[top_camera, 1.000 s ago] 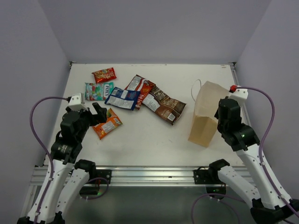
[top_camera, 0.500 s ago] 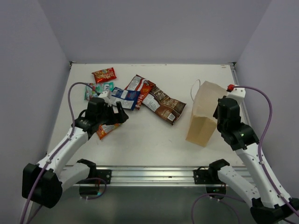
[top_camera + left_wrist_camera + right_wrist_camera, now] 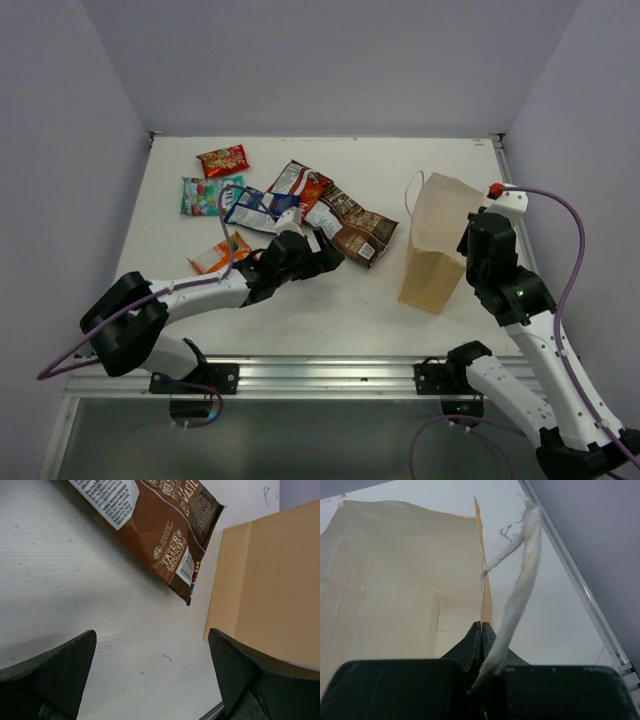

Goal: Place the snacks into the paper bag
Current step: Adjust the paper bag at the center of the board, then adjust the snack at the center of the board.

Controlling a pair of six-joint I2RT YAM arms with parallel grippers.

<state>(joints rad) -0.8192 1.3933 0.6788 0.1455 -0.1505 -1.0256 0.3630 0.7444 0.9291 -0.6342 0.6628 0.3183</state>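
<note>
Top external view: left gripper (image 3: 326, 256) wide open near the dark brown packet (image 3: 352, 226), right gripper (image 3: 472, 238) closed on the paper bag (image 3: 435, 250)

All the snacks lie flat on the tabletop (image 3: 330, 310), outside the bag. At the far left are the red packet (image 3: 222, 160) and, nearer, the teal-green packet (image 3: 200, 195). The orange packet (image 3: 215, 257) lies alone beside the left arm. The blue-white packet (image 3: 255, 208), the red-white packet (image 3: 292, 178) and the dark brown one lie close together toward the middle. The left arm stretches low across the tabletop and its gripper holds nothing. In the left wrist view its two fingers (image 3: 55, 672) stand far apart above bare tabletop, with the corner of the brown packet just ahead and the bag wall at the right. The paper bag stands on the right side. In the right wrist view the jaws are pressed together on the bag's upper edge, and a white cord handle (image 3: 522, 575) hangs beside them.
</note>
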